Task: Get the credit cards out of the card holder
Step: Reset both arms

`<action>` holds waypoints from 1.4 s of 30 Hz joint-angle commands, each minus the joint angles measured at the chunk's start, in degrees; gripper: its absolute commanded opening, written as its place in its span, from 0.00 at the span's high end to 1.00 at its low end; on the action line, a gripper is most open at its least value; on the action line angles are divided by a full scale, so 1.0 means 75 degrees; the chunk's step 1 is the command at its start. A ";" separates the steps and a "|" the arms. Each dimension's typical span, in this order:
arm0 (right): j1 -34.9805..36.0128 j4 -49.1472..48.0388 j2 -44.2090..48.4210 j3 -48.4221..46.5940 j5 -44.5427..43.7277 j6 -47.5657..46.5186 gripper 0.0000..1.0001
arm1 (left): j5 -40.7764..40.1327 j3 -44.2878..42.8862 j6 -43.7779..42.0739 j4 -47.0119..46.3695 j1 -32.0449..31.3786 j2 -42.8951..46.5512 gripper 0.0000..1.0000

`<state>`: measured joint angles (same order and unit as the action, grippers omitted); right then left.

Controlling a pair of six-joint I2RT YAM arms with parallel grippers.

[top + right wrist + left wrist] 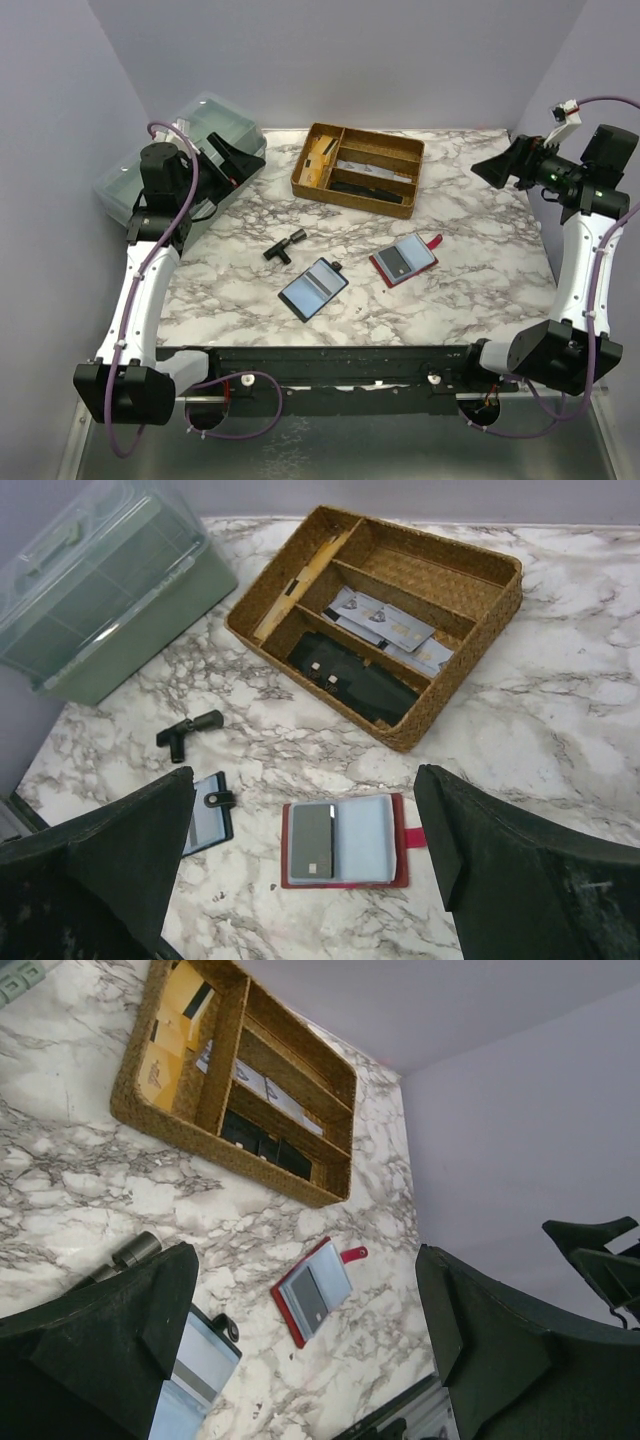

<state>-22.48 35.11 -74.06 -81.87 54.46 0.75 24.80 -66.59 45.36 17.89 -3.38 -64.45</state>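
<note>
Your left claw [305, 1250] and right claw [302, 772] both hang spread wide above the marble table [470, 270]. Lower centre of the overhead frame, a dark grey credit card [313, 840] lies in the open red card holder [365, 838], near a black holder [215, 800] showing pale blue cards [200, 1360].

Both arms, the left arm [140, 290] and the right arm [578, 270], wear white shells on their long links, with chunky black housings at every joint. Thin purple cables [612, 98] loop along each. The left tool [238, 160] and the right tool [485, 170] are matte black, with broad wedge-shaped fingers. Just behind the right tool, small green lights [597, 195] glow and a white plug [567, 110] with red marks sticks up.
</note>
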 commanded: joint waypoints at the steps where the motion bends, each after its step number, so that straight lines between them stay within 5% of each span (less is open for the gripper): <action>1: -0.0274 0.0068 0.0250 -0.0103 0.0939 0.0199 0.01 | 0.1209 -0.0440 0.0193 0.0213 0.0374 -0.0118 0.01; 17: -0.0425 -0.0697 0.0900 0.0537 -0.0475 0.1582 0.01 | 0.1249 -0.0907 0.0105 0.0628 0.0704 -0.0232 0.01; 42: -0.0431 -0.0907 0.1321 0.0985 -0.1237 0.1749 0.01 | 0.1409 -0.0126 0.0322 0.0707 0.1153 0.0777 0.01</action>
<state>-25.26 28.34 -64.38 -75.29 47.77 13.50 35.18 -68.27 48.01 22.85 4.82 -60.53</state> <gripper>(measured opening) 0.992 0.987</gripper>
